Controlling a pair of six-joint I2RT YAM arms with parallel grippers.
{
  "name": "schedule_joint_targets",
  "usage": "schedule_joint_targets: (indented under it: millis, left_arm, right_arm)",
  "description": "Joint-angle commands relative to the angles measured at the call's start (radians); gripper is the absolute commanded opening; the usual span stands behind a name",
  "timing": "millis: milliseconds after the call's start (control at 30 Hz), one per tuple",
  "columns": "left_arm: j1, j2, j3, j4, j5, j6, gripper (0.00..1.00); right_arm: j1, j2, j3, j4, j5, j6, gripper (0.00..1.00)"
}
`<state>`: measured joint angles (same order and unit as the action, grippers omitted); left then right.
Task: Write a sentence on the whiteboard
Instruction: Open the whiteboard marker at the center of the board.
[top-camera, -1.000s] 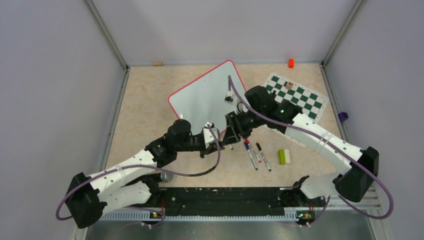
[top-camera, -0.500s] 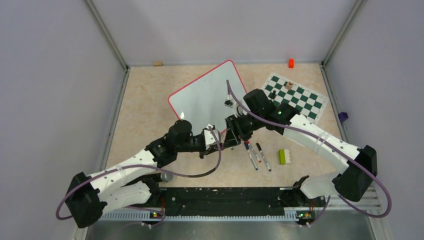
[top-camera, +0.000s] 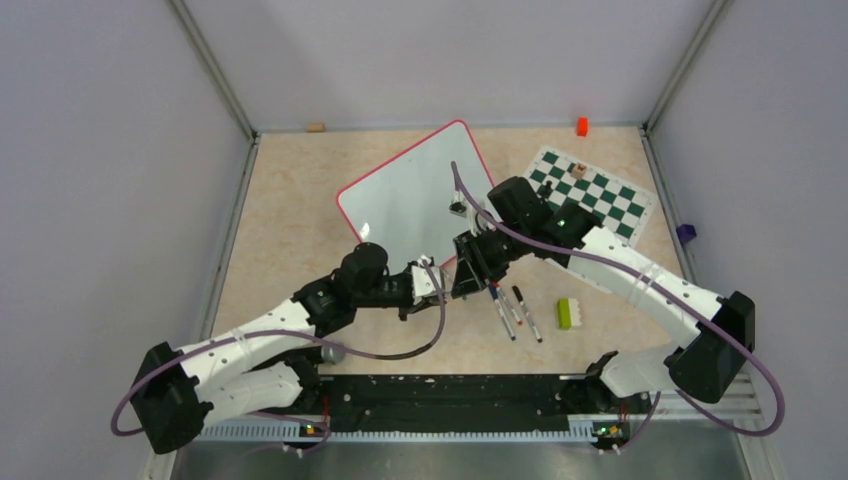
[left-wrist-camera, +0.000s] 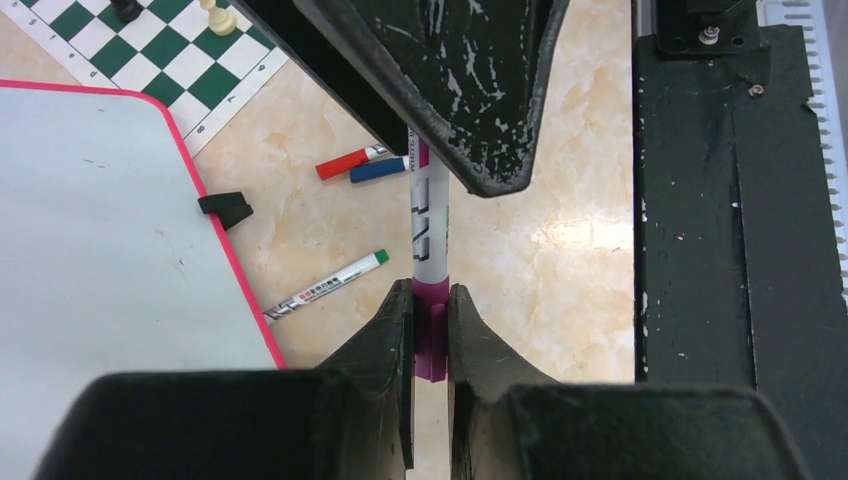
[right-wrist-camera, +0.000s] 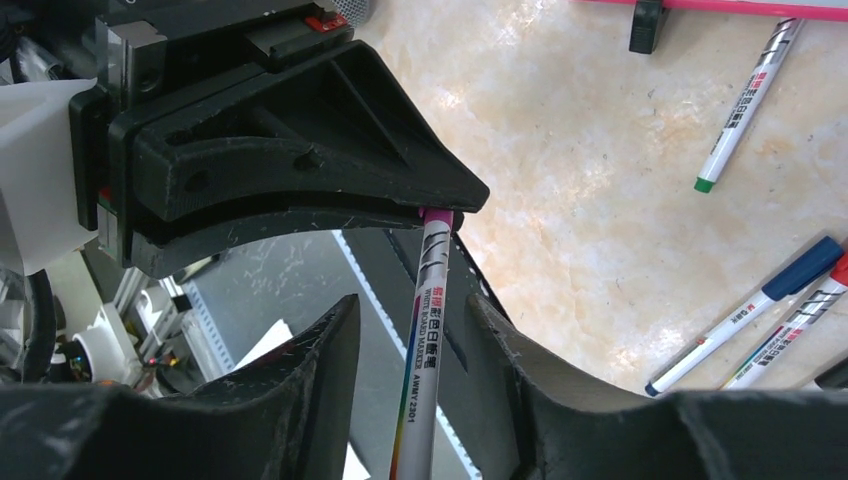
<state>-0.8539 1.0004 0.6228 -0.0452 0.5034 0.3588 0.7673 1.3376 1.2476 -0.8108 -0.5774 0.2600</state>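
Only one thing was properly readable: the white plastic marker with a magenta cap (right-wrist-camera: 425, 330). In the right wrist view, small black capitals ran lengthwise down its barrel: "WHITE BOARD MARKER AWMY 2301". Next to that was a row of bigger Chinese characters that I couldn't make out.

From the left wrist view, the same marker (left-wrist-camera: 430, 225) only showed the start of that line, "WHITE", before it got covered.

The white green-tipped marker (left-wrist-camera: 325, 288) lying on the beige tabletop had black print on its barrel too, way too small to read. Same story for the white blue-capped marker (right-wrist-camera: 745, 315). The green-and-white chequered chess mat (left-wrist-camera: 170, 50) had tiny marks along its white border, also illegible.
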Motion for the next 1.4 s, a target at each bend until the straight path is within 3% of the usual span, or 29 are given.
schedule_joint_targets:
  millis: [0, 100, 1033, 1200, 1367]
  left_arm:
    - [-0.008, 0.004, 0.039, 0.002, -0.008, 0.024, 0.0]
    - [-0.012, 0.006, 0.04, 0.002, -0.002, 0.031, 0.0]
    - [-0.042, 0.01, 0.056, -0.026, -0.039, 0.056, 0.0]
    - [-0.043, 0.01, 0.055, -0.021, -0.063, 0.051, 0.0]
    - [-0.045, -0.008, 0.028, -0.024, -0.097, 0.062, 0.0]
  right_arm:
    - [-0.003, 0.007, 0.047, -0.013, -0.021, -0.019, 0.41]
    - [-0.004, 0.016, 0.039, -0.013, -0.029, -0.023, 0.33]
    - [0.023, 0.066, 0.014, -0.026, -0.055, -0.04, 0.2]
    - [0.023, 0.063, 0.01, -0.023, -0.046, -0.037, 0.0]
    - [0.02, 0.026, 0.014, -0.053, -0.012, -0.055, 0.0]
